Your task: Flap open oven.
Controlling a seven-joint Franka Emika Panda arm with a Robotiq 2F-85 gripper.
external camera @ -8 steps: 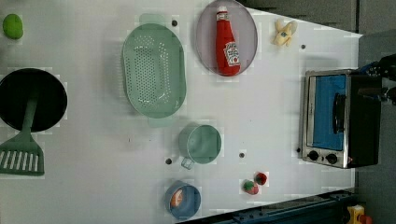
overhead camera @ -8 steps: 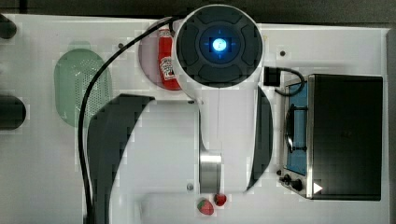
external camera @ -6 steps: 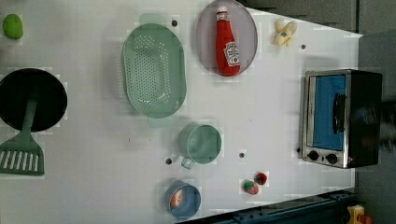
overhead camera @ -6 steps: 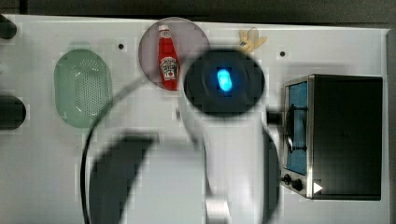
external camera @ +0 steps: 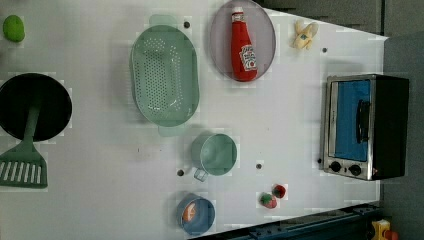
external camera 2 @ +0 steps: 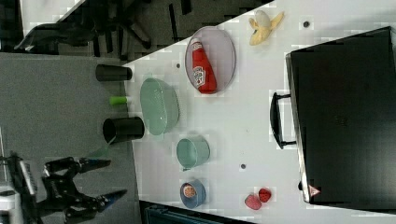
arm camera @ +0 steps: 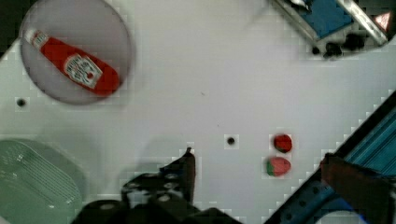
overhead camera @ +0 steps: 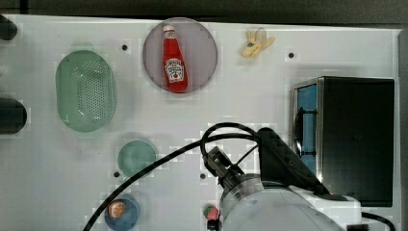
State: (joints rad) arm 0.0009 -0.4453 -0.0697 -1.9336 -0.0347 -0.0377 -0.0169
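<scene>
White label on ketchup bottle (overhead camera: 174,59) unreadable, red warning triangle on oven (external camera 2: 314,191)

the panda arm (overhead camera: 284,202) enters the top view from about five o'clock, its white links bulking low with a black cable looping over them. in the wrist view the gripper (arm camera: 261,172) has its two dark fingers (arm camera: 187,170) spread wide, holding nothing.
</scene>
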